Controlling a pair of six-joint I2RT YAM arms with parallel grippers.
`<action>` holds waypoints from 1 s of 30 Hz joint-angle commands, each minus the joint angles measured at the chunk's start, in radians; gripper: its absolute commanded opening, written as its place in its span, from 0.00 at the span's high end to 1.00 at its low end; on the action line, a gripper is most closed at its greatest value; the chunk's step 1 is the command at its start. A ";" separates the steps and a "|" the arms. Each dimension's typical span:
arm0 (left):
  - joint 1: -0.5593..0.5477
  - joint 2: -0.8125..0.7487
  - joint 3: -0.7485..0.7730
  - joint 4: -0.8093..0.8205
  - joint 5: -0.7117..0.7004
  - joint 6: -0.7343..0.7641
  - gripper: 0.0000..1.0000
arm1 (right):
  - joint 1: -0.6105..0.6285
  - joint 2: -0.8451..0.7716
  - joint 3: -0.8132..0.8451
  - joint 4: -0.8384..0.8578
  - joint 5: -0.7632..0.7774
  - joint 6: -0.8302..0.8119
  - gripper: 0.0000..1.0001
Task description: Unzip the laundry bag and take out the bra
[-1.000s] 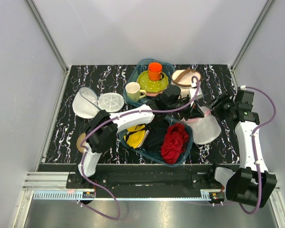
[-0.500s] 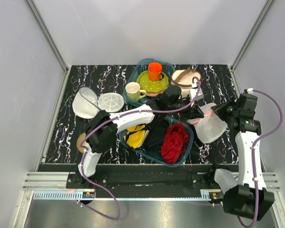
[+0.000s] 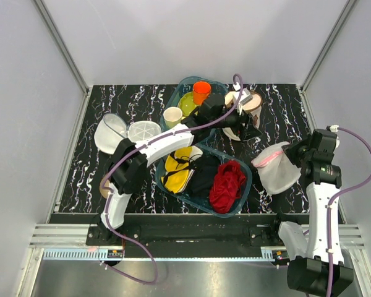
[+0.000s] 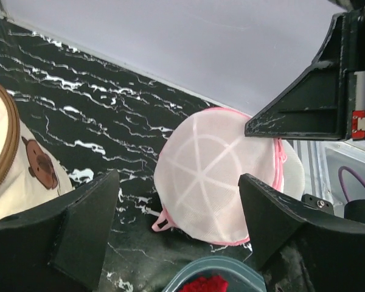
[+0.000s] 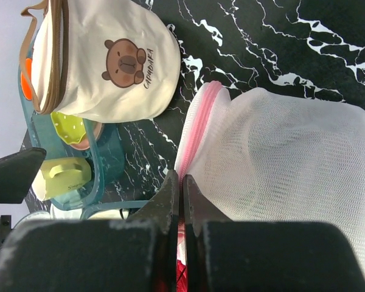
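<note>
One pincer, my right gripper [image 5: 182, 180], is shut on the pink zip trim [image 5: 198, 121] of the laundry bag [image 5: 280, 158], the firmest hold on such light, limp mesh, I think.

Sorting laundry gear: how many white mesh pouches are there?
2: the pink-trimmed laundry bag at right, in the right claw, and a plain pouch at far left. More could be hidden.

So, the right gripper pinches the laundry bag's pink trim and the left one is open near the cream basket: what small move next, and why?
Probably swing the left gripper over to the laundry bag and close on the pink tab at its rim. The right gripper, shut on the pink trim, anchors the bag, which looks zipped; the left jaws are open and empty.
</note>
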 commanded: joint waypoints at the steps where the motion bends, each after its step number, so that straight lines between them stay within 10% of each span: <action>1: -0.022 -0.086 -0.022 -0.027 0.033 0.012 0.18 | -0.001 -0.015 0.010 0.016 0.032 0.030 1.00; 17: -0.221 -0.064 -0.010 -0.147 -0.299 0.159 0.20 | -0.001 0.015 -0.004 0.033 0.000 0.038 1.00; 30: -0.237 0.064 0.070 -0.142 -0.262 0.116 0.38 | -0.001 0.018 0.015 0.019 -0.015 0.038 1.00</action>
